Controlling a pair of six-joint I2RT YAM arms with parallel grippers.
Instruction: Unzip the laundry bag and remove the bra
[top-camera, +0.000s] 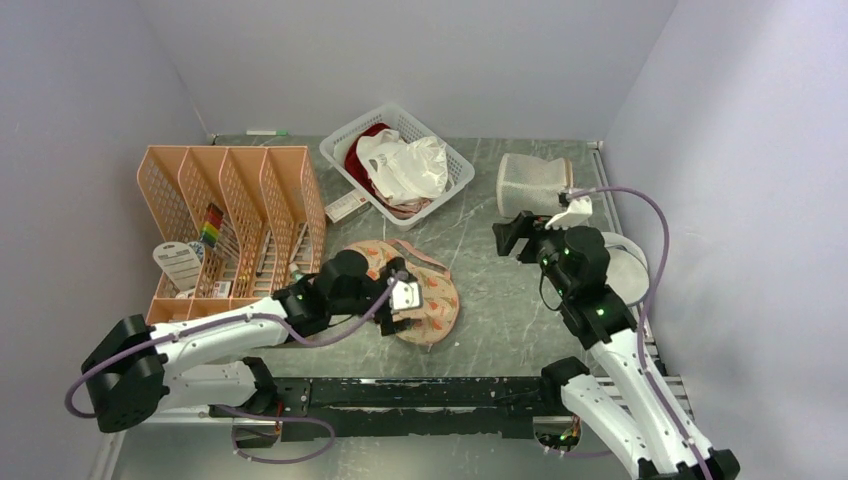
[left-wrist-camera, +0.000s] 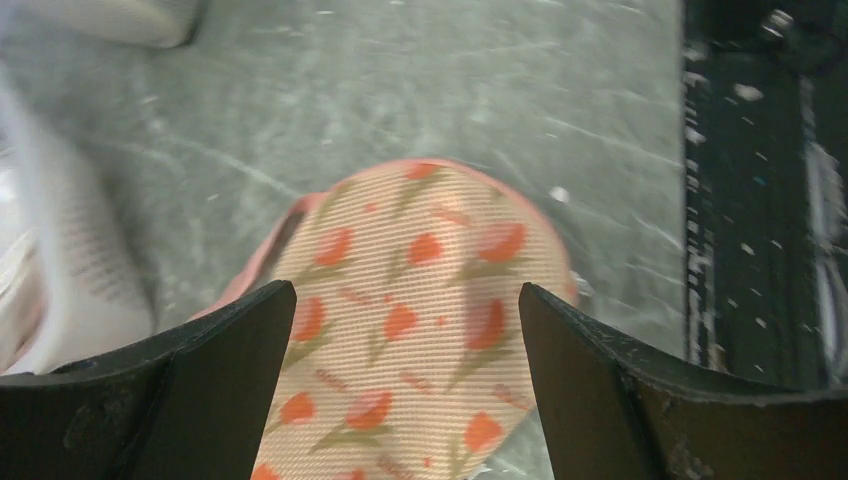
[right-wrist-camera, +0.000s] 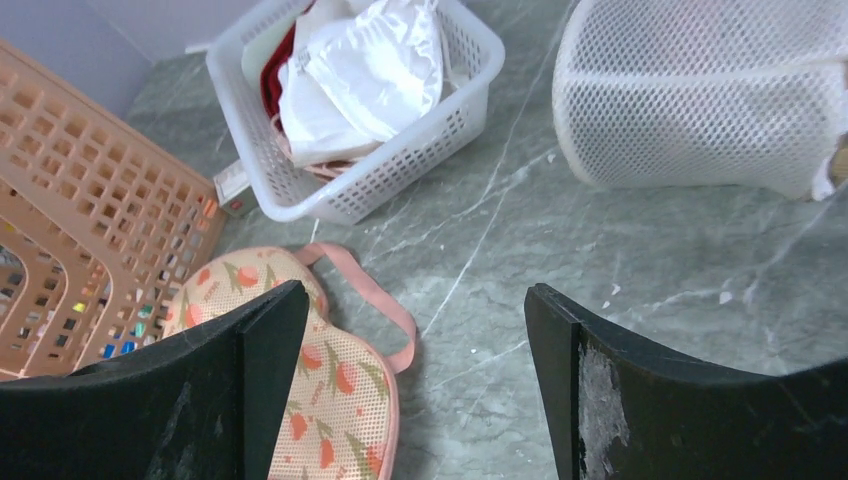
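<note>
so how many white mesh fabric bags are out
2: a white mesh cylinder far right, and a round white mesh disc partly hidden behind the right arm.

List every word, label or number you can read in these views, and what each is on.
Nothing is legible.
Print on the white card in the orange rack: too small to read.
Label on the small box beside the white basket: too blurred to read.

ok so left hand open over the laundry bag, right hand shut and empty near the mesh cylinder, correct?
No: the right hand is open, not shut; the right wrist view shows it spread wide, holding nothing. The rest holds: left hand open over the laundry bag, right hand empty near the mesh cylinder.
</note>
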